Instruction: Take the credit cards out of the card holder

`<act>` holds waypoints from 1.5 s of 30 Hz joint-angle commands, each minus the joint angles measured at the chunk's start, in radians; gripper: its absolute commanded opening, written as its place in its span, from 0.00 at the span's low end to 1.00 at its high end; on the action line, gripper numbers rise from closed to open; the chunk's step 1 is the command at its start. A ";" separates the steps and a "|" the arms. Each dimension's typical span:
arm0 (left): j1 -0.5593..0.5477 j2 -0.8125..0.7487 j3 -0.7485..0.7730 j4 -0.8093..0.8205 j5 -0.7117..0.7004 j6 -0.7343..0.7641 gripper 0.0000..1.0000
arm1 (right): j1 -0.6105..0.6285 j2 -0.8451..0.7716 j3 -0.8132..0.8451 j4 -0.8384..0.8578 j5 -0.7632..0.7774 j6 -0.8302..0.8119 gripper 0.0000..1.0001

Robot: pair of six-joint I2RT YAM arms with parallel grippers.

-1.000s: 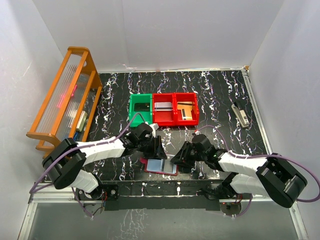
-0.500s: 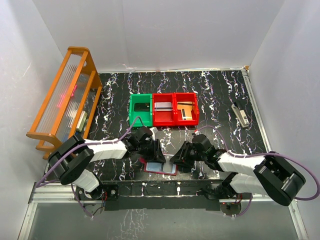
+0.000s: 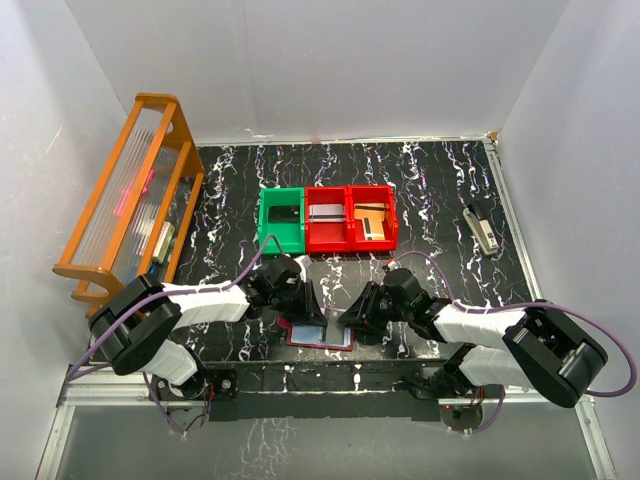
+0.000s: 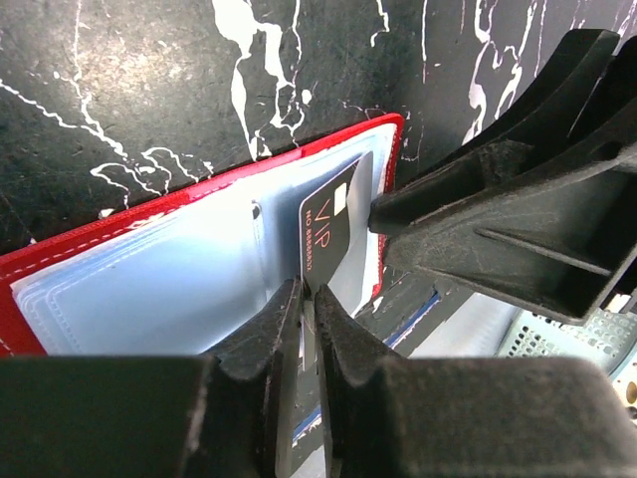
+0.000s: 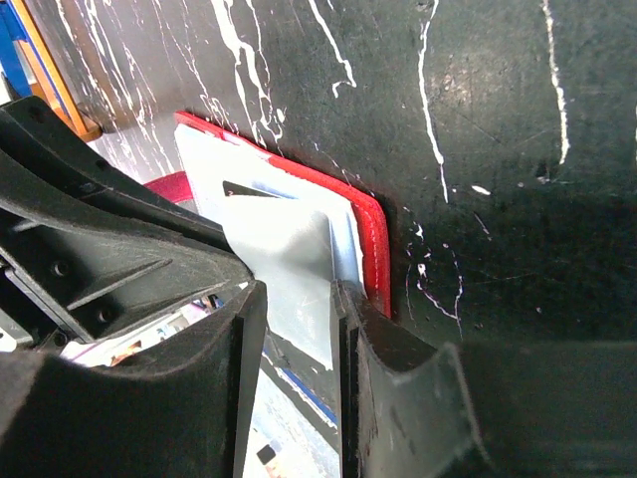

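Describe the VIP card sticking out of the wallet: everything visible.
The VIP card is thin, dark grey plastic by its look, with reddish "VIP" lettering and a pale square near one corner. It stands tilted, partly out of a clear sleeve of the open red card holder. The left gripper pinches its near edge; the right gripper touches its side with a fingertip.
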 commanded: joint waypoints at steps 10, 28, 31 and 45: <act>-0.003 -0.014 -0.015 0.087 0.057 -0.027 0.00 | 0.002 0.038 -0.023 -0.088 0.051 -0.031 0.32; -0.004 -0.096 0.005 -0.072 -0.015 0.034 0.00 | 0.000 0.055 -0.013 -0.093 0.050 -0.036 0.33; -0.004 -0.093 0.029 -0.100 -0.010 0.057 0.13 | 0.001 0.056 -0.010 -0.096 0.047 -0.039 0.33; -0.004 -0.009 0.117 -0.116 0.124 0.126 0.35 | 0.001 0.052 -0.005 -0.102 0.043 -0.039 0.34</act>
